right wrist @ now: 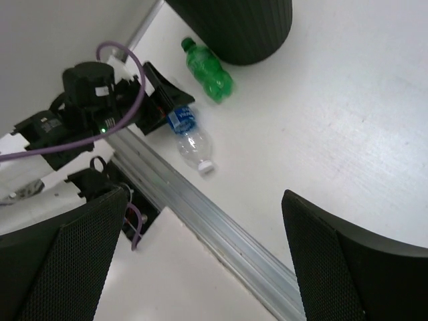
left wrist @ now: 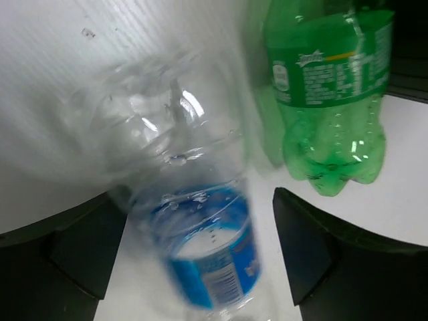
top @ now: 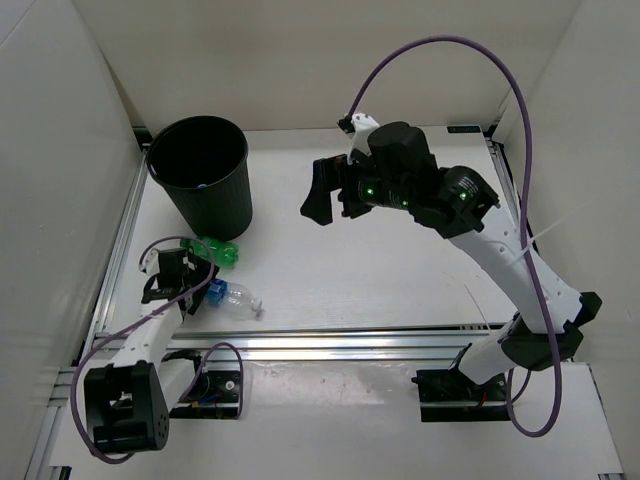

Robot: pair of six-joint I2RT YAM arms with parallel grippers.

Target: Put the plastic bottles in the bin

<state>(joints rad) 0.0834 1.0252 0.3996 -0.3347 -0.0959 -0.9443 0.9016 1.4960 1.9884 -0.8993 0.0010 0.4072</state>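
Observation:
A clear plastic bottle with a blue label (top: pixel 234 298) lies on the table at the near left, its white cap pointing right. My left gripper (top: pixel 195 289) is open around its label end. In the left wrist view that bottle (left wrist: pixel 200 247) sits between the two black fingers (left wrist: pixel 314 257) with a gap on each side. A green plastic bottle (top: pixel 222 252) lies just beyond it (left wrist: pixel 328 100), beside the foot of the black bin (top: pixel 205 175). My right gripper (top: pixel 330 196) hangs open and empty above the table's middle. Its wrist view shows both bottles (right wrist: pixel 190 140) and the bin (right wrist: pixel 234 27).
White walls close in the table on the left, back and right. An aluminium rail (top: pixel 330 342) runs along the near edge (right wrist: pixel 221 231). The left arm's purple cable (top: pixel 160 245) loops beside the green bottle.

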